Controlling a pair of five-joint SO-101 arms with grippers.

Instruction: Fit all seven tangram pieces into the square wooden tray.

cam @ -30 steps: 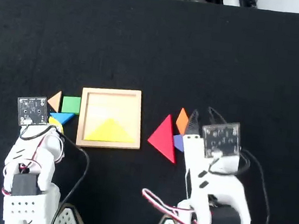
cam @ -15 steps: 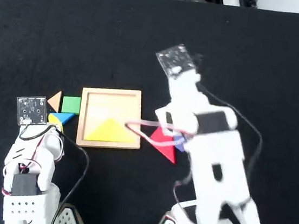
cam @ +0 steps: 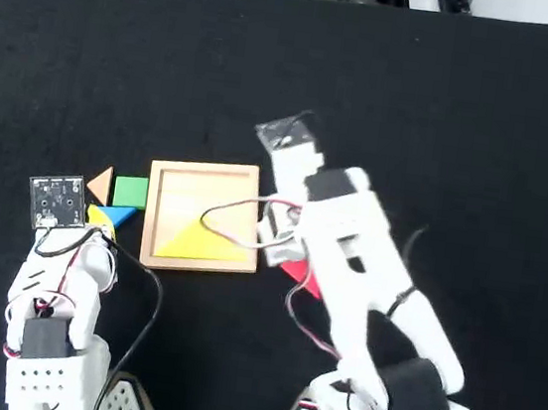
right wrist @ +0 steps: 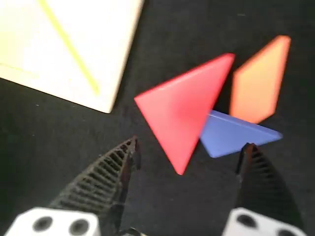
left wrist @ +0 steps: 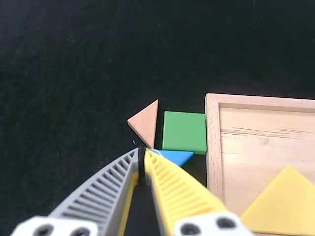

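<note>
The square wooden tray [cam: 208,175] lies mid-table and holds a large yellow triangle [cam: 200,240]. Just left of it sit a tan triangle [cam: 101,184], a green square [cam: 131,190] and a small blue triangle [cam: 118,215]. My left gripper [left wrist: 142,150] is shut and empty, its tips at the blue triangle [left wrist: 173,156] and the tan triangle [left wrist: 146,122]. Right of the tray, my right gripper [right wrist: 191,145] hangs open above the red triangle [right wrist: 184,110], beside an orange parallelogram [right wrist: 258,81] and a violet-blue triangle [right wrist: 236,137]. In the high view the right arm covers most of the red triangle [cam: 303,274].
The black tabletop is bare behind the tray and at the far right. The right arm's cable [cam: 227,221] loops over the tray's right side. Both arm bases stand at the front edge.
The right arm rose from its folded pose, swung forward, then shifted left and down over the red triangle. The left arm and all pieces stayed put.
</note>
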